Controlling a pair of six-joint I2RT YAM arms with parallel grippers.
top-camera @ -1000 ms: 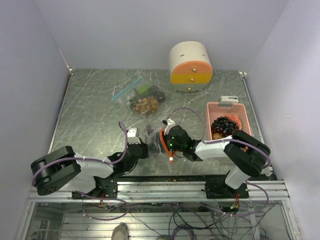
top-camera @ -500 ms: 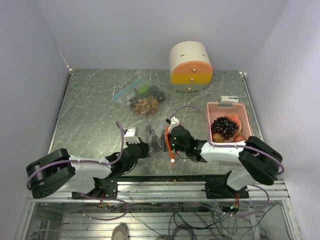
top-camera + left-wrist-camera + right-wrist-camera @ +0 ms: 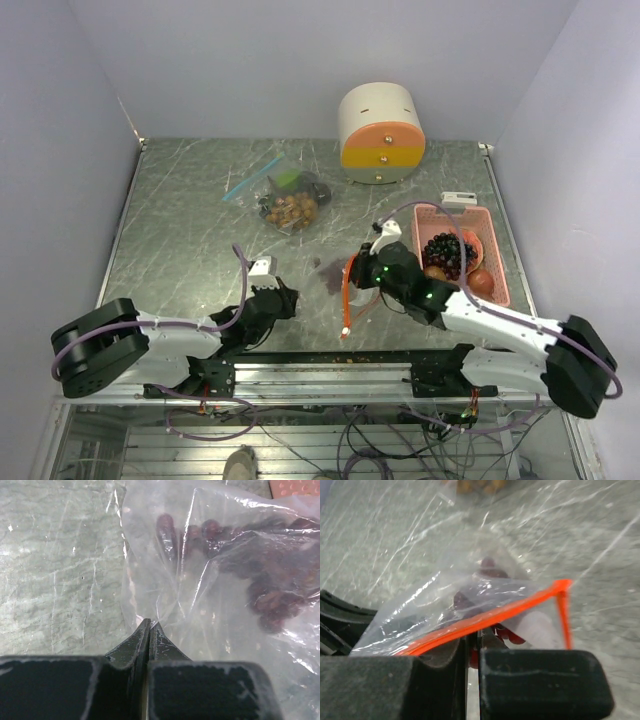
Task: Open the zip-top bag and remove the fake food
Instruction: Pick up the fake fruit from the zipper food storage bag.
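Top view: the left gripper [image 3: 289, 299] and right gripper [image 3: 360, 273] flank the orange-zip bag [image 3: 333, 276] near the front edge of the table [image 3: 180, 220].

Left wrist: both fingers [image 3: 127, 650] pinch together on the bag's clear film, with the dark toy grapes [image 3: 265, 595] inside just beyond.

Right wrist: the fingers [image 3: 535, 680] clamp the toy grapes at the bag's open mouth.

The grapes should come out best with a slow, steady pull while the left gripper anchors the film low, so the bag does not slide.
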